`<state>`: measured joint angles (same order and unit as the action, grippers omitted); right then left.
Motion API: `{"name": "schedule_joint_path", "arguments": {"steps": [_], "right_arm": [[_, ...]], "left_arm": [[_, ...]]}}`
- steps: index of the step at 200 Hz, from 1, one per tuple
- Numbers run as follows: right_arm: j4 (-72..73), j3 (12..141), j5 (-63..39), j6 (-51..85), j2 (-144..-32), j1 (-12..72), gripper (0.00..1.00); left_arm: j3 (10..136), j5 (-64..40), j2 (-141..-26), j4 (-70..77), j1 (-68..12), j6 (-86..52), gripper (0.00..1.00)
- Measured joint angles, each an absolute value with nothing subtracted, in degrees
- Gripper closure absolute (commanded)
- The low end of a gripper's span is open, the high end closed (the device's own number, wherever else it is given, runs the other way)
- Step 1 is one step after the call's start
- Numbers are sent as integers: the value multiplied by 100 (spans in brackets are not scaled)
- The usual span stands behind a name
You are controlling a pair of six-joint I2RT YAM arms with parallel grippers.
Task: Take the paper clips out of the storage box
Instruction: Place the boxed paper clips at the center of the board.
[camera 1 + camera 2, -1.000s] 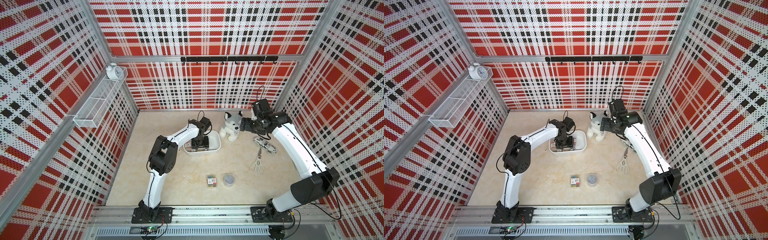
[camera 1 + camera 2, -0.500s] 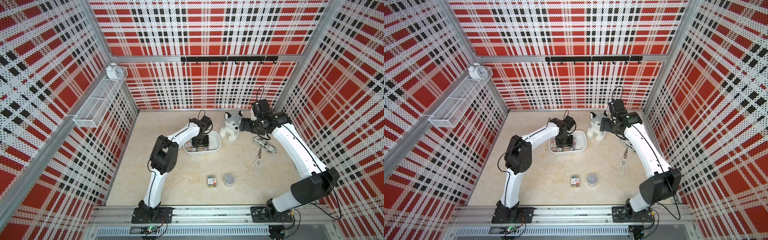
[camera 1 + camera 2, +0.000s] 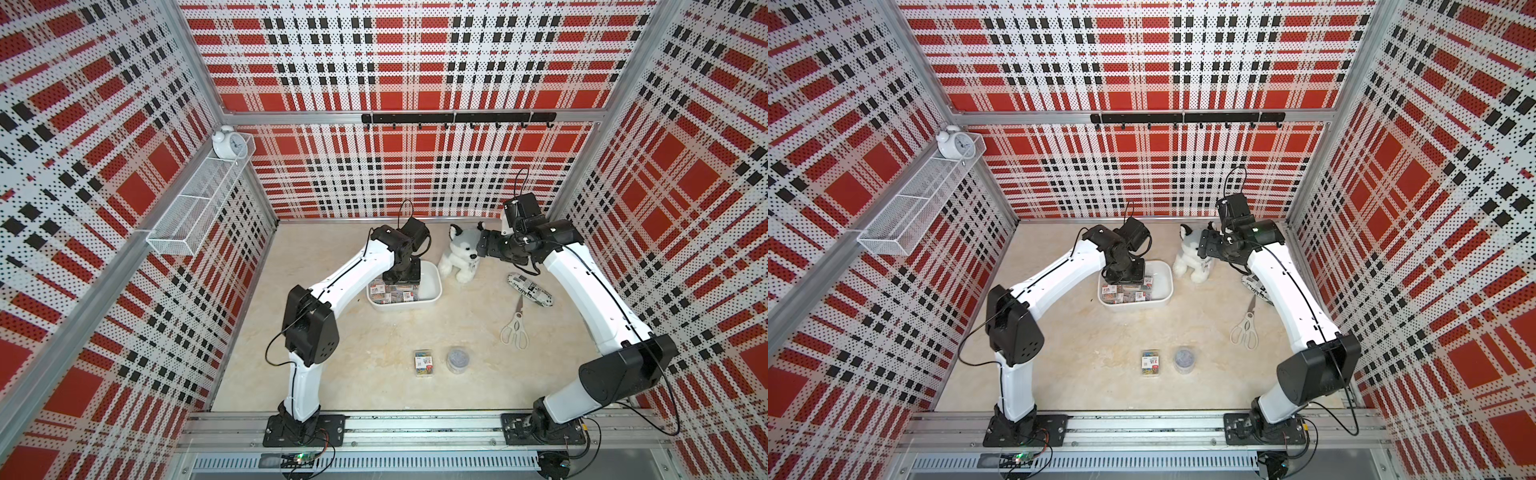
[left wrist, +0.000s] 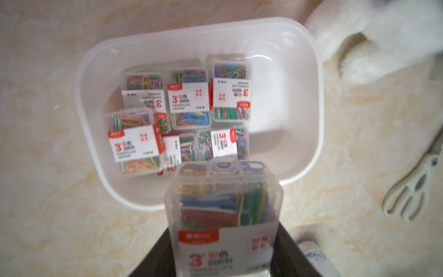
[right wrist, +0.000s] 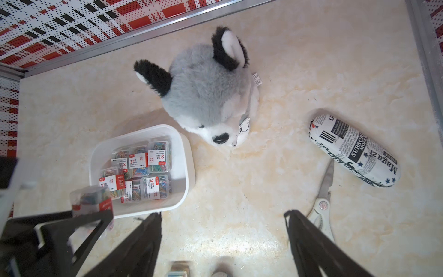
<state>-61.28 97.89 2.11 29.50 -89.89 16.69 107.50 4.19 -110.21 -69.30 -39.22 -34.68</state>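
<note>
1. Up comes the left pincer (image 4: 224, 227), lifted since a second ago, jaws clamped on one case of paper clips (image 4: 223, 203) above the rim of the storage box (image 4: 287, 84)!
2. Six more cases (image 4: 187, 96) sit packed inside the box.
3. Plush dog (image 3: 459, 257) at 2 o'clock, just beside the box; right pincer (image 5: 223, 213) hovers by its head, jaws wide, empty.
4. Loose case (image 3: 424, 362) and round tub (image 3: 458, 360) at 6 o'clock, close together; scissors (image 3: 515, 328) at 4, newsprint pouch (image 3: 530, 289) at 3.
</note>
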Motion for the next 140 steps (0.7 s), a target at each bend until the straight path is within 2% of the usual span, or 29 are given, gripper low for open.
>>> {"name": "schedule_joint_path", "arguments": {"steps": [33,64,99,140], "right_arm": [[-6121,9789,121,2967,-9043,1667,14],[-6101,9767,84,2971,-9043,1667,14],[-6093,9550,56,2985,-8991,1664,14],[-6095,9365,16,2989,-8908,1664,14]], "left_arm": [[9765,489,-9813,-6827,-4394,-3889,53],[8283,403,-8903,-6464,-5043,-4622,53],[7013,246,-8586,-6055,-5710,-5518,53],[6110,43,-8479,-5341,-6086,-6173,52]]}}
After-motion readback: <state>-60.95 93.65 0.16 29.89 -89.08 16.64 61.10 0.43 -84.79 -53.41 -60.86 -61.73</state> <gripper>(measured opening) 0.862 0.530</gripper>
